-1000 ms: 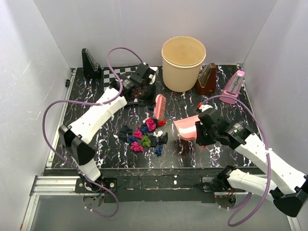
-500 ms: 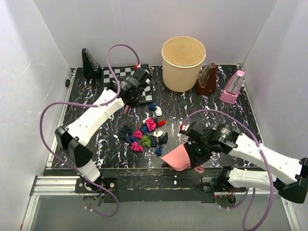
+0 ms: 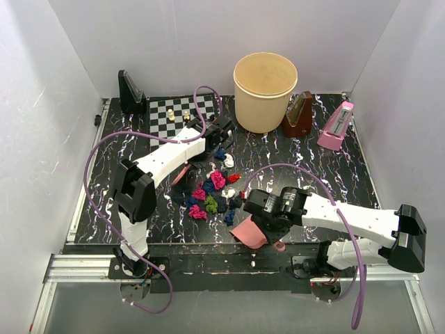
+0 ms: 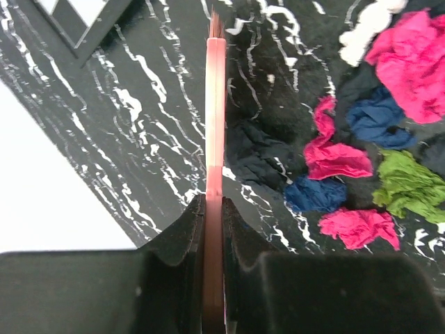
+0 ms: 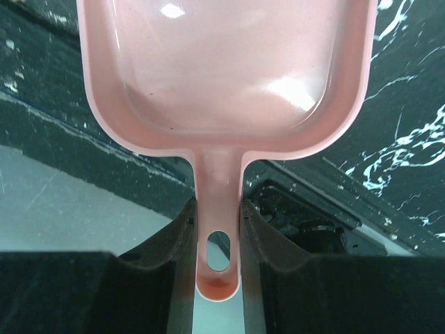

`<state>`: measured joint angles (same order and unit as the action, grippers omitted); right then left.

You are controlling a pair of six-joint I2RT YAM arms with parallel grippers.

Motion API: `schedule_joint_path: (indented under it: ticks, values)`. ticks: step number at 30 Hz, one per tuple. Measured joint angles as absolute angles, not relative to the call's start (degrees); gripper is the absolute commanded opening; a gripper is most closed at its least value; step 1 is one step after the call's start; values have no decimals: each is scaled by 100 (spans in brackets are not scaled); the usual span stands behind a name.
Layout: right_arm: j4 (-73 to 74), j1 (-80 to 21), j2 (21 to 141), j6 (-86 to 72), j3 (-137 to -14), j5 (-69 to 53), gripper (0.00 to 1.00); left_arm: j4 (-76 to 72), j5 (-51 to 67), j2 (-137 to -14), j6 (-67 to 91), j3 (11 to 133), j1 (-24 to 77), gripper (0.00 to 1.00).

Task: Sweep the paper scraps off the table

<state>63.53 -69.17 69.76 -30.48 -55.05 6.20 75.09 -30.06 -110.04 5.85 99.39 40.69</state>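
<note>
Status of the sweep: I am counting nothing as done yet. Scraps (image 3: 211,193): all are lying on the table (image 3: 348,167), most of them bunched mid-table in magenta, blue, green and dark wads, with a blue, a white and a red one straying just past the pile's far side. None is sitting in the dustpan (image 5: 229,69), whose bowl is showing bare and glossy. Left gripper (image 4: 214,209): its fingers are pinching the brush (image 4: 215,104) handle edge-on. The brush is reaching along the pile's left flank, just beside a dark wad, and I am unable to tell whether the bristles are touching the surface. Right gripper (image 5: 217,209): its fingers are squeezing the dustpan handle from both sides, and I am holding the dustpan at the table's near edge, just near-right of the pile. I cannot tell whether its lip is lying flat. Remaining, as I am judging it: the whole sweep into the dustpan, then the emptying. Surface: black with white and purplish veins, looking flat and hard. Also standing on it: a chessboard (image 3: 160,122) with a few pieces far left, a black stand (image 3: 131,92) in the far-left corner, a cream tub (image 3: 265,90) far middle, a brown metronome (image 3: 299,115) and a pink metronome (image 3: 336,126) far right. Room: plain white walls are closing in three sides.
</note>
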Motion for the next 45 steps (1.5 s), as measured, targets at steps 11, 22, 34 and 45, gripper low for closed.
schedule_joint_path:
  ticks: [11, 22, 34, 45]
  values:
    - [5572, -6982, 7223, -2810, -5496, 1007, 1, 7509, -2152, -11059, 209, 9907, 4167, 0]
    - [5201, -6978, 7883, -2561, -5529, 397, 1, 7513, -1809, -11203, -8, 10062, 4224, 0]
    - [4993, -6475, 8038, -2379, -5706, 178, 1, 7312, -499, -11207, -222, 10125, 4219, 0]
    - [4713, -6189, 8578, -1955, -6104, 305, 1, 7220, 687, -11207, -27, 10348, 4263, 0]
